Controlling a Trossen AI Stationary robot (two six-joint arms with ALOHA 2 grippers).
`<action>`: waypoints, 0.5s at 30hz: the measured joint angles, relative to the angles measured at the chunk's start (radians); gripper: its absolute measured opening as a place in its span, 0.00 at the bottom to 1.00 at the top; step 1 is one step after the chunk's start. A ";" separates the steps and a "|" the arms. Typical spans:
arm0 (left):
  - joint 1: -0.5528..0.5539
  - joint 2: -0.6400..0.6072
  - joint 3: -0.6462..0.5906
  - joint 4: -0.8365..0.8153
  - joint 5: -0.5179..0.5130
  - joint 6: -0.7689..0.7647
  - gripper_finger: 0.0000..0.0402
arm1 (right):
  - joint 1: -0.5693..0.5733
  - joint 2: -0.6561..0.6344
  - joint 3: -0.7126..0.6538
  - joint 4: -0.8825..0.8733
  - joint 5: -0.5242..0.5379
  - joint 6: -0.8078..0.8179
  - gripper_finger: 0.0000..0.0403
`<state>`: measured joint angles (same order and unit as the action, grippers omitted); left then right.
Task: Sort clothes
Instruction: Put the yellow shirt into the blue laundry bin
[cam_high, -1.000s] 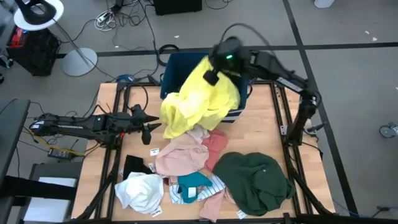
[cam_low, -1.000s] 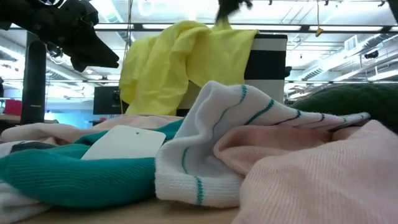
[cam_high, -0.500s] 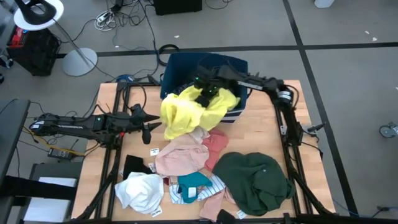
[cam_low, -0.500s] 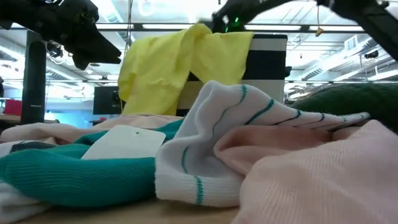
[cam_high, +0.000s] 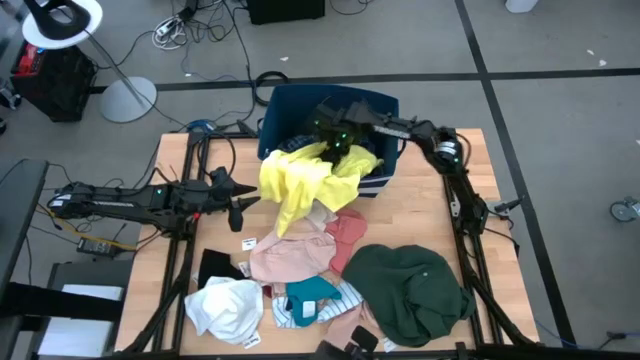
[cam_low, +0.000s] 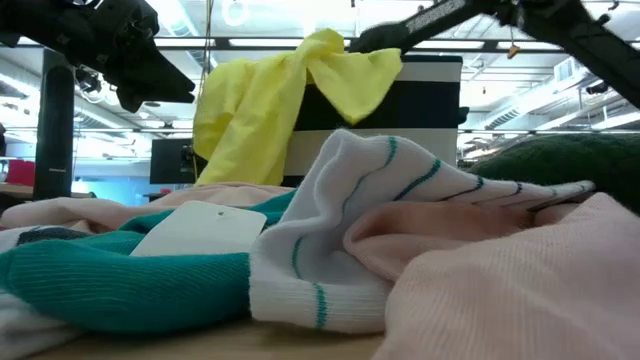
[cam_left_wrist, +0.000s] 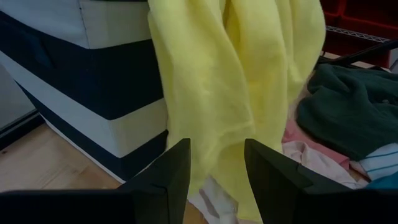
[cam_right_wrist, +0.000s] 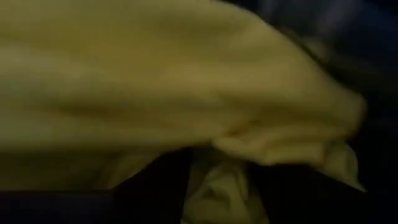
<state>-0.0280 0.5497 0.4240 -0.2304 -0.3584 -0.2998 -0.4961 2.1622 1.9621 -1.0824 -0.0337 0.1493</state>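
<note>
Grey flooring strewn with cables is surrounding the wooden tabletop (cam_high: 170, 270), on which the clothes are being kept in one loose pile toward the near edge, presumably so that each piece can be lifted out singly. Among them, the dark green garment (cam_high: 410, 290) is being left spread near the right edge as the bulkiest item, with the pink garment (cam_high: 290, 255) lying at the middle and the white garment (cam_high: 225, 305) and teal piece (cam_high: 312, 293) bunched by the near edge. At the far edge the dark blue bin (cam_high: 300, 105) is being used as the drop point, and the yellow garment (cam_high: 305, 180) is being draped over its near rim, half inside and half hanging down onto the pile, apparently because it is only just being let go. Over the bin, the right gripper (cam_high: 335, 135) is being held against that yellow fabric, and its fingers are being parted. Along the left edge, the left gripper (cam_high: 238, 200) is being held with its fingers spread and nothing between them, aimed at the hanging yellow cloth, seemingly in readiness.
</note>
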 joint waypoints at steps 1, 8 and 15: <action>0.000 0.000 0.000 0.000 0.000 0.000 0.39 | -0.005 -0.030 0.000 0.001 0.000 0.000 0.45; 0.000 0.000 0.000 0.001 0.000 0.000 0.39 | -0.026 -0.282 0.002 0.030 0.017 -0.043 0.44; 0.000 0.000 0.000 0.001 0.000 0.003 0.39 | 0.028 -0.477 0.004 0.071 -0.019 -0.105 0.44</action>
<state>-0.0280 0.5499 0.4240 -0.2298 -0.3584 -0.2966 -0.4683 1.6851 1.9659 -1.0118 -0.0527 0.0446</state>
